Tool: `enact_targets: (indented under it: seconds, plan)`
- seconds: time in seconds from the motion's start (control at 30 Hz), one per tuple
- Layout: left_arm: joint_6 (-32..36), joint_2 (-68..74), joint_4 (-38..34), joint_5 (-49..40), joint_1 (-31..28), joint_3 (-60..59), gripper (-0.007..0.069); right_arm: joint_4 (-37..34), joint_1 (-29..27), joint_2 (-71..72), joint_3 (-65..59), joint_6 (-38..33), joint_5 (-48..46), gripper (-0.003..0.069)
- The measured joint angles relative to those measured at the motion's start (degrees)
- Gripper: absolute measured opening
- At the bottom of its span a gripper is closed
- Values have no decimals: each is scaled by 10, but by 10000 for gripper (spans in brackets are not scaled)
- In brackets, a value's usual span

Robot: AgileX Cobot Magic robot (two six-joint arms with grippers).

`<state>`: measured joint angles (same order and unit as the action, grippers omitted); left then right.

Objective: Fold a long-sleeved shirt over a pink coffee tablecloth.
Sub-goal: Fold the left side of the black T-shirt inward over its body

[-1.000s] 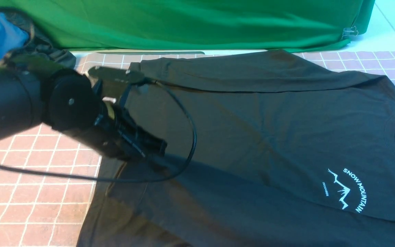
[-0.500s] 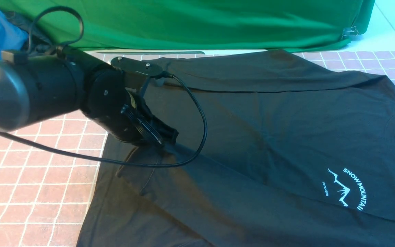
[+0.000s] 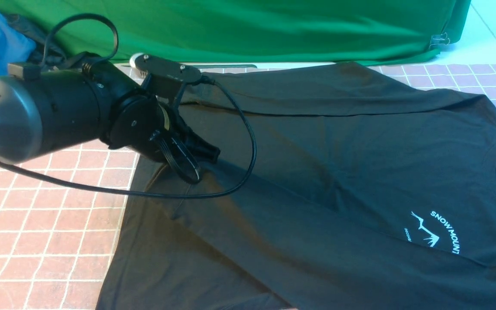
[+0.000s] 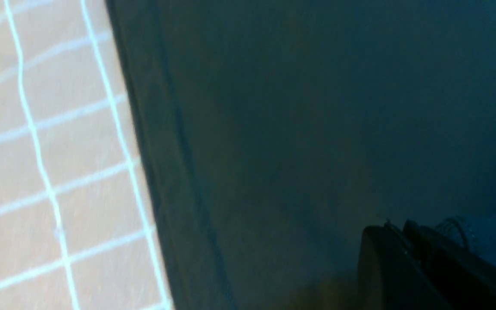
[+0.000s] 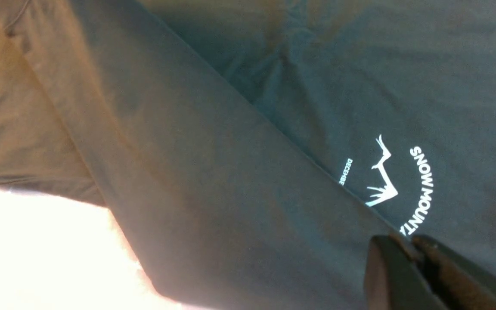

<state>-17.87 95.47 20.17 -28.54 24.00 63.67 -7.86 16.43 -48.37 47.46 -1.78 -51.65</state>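
Near-side fold, judged about midway. The long-sleeved shirt [image 3: 338, 163] lies on the pink coffee tablecloth [image 3: 37, 241]. Its far side appears already turned in, and the near flap is drawn partly over the chest logo [image 3: 435, 232]. The left gripper [image 3: 207, 151] is pinched on that flap, and the right gripper is above the shirt. Crosswise folds remain. A green cloth [image 3: 252, 30] is hung behind.
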Motion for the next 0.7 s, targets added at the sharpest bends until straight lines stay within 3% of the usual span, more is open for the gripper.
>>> enact_targets:
  seconds: [0.47,0.7]
  plan:
    - [-23,47,21,35,-29,0,31,-1,0,0,0,0,2,108]
    - [-26,49,30,99,-35,0,50,-1,0,0,0,0,2,115]
